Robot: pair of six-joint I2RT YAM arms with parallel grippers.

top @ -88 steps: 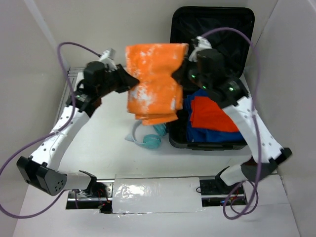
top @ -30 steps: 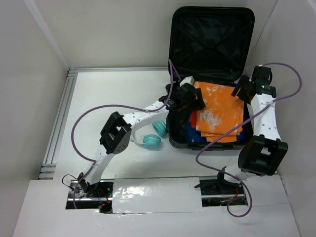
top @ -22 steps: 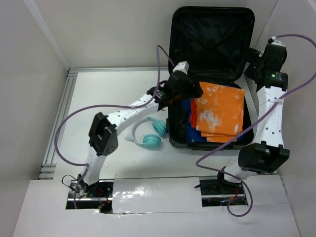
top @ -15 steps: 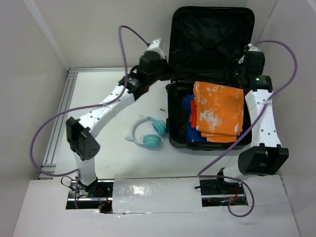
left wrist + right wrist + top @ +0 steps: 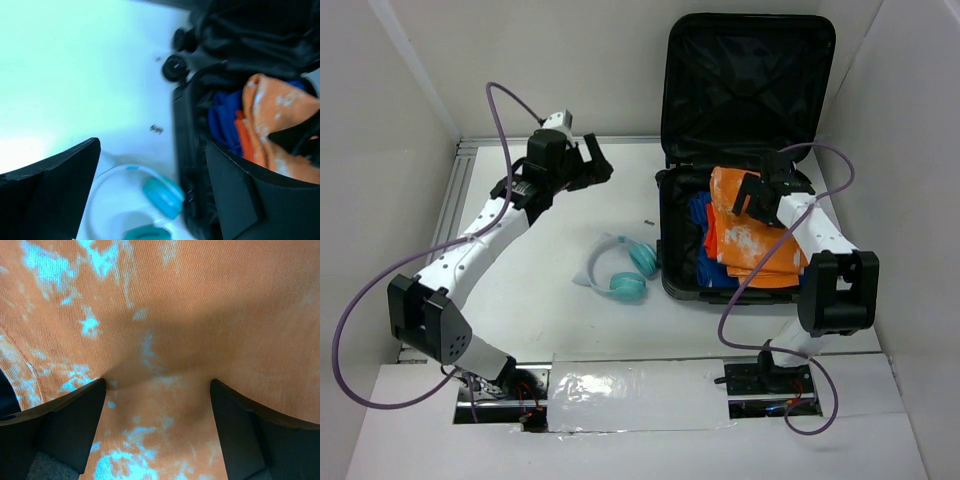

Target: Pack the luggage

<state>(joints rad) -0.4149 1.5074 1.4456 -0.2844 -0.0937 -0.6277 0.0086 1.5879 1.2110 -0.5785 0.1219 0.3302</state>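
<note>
Evidently pressing it flat, the right gripper (image 5: 756,196), jaws spread, bears on the orange cloth (image 5: 745,245) inside the open luggage (image 5: 750,90) at the tabletop's (image 5: 550,240) far right; the left gripper (image 5: 588,166) hangs released, empty.

**White Shells, Black Joints, Purple Cables**

The left arm (image 5: 470,250) and right arm (image 5: 825,235) pair white link shells with black joint housings. Behind the left claw (image 5: 595,168) and right claw (image 5: 752,198), a purple cable (image 5: 498,105) loops. The fingers (image 5: 65,432) are matte black wedges.
</note>
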